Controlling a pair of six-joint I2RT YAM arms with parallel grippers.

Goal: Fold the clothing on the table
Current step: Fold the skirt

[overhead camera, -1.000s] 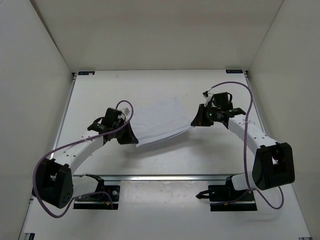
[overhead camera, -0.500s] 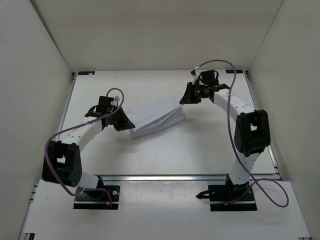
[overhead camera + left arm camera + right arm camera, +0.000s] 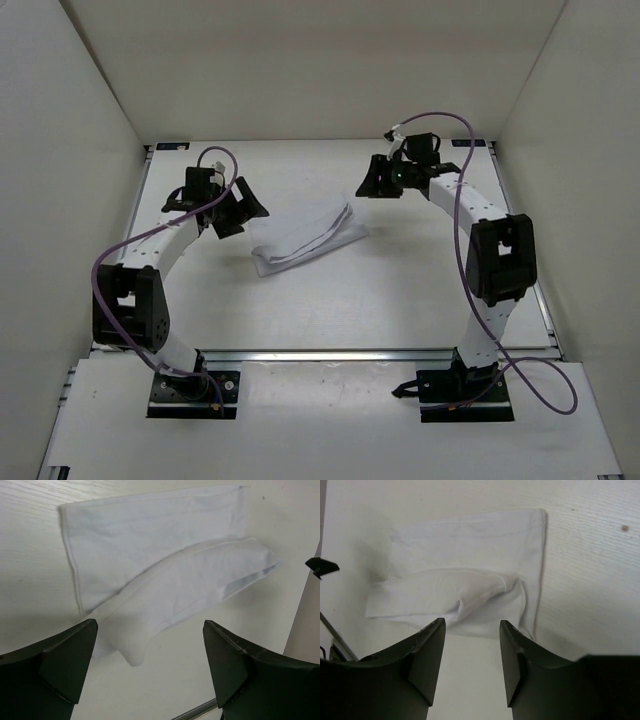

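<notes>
Clothing [image 3: 303, 237] lies folded, rumpled, on table [image 3: 400, 290]. Left gripper [image 3: 243, 213] just left of clothing, jaws wide, holding nothing. Right gripper [image 3: 366, 187] beyond clothing's far-right corner, jaws parted, empty.

In view are one cloth [image 3: 303, 236], one table [image 3: 400, 300], two arms, the left arm [image 3: 165, 250] and the right arm [image 3: 465, 205], two grippers, the left gripper [image 3: 241, 212] and the right gripper [image 3: 368, 186], two purple cables [image 3: 440, 114] and two black brackets [image 3: 172, 146].
</notes>
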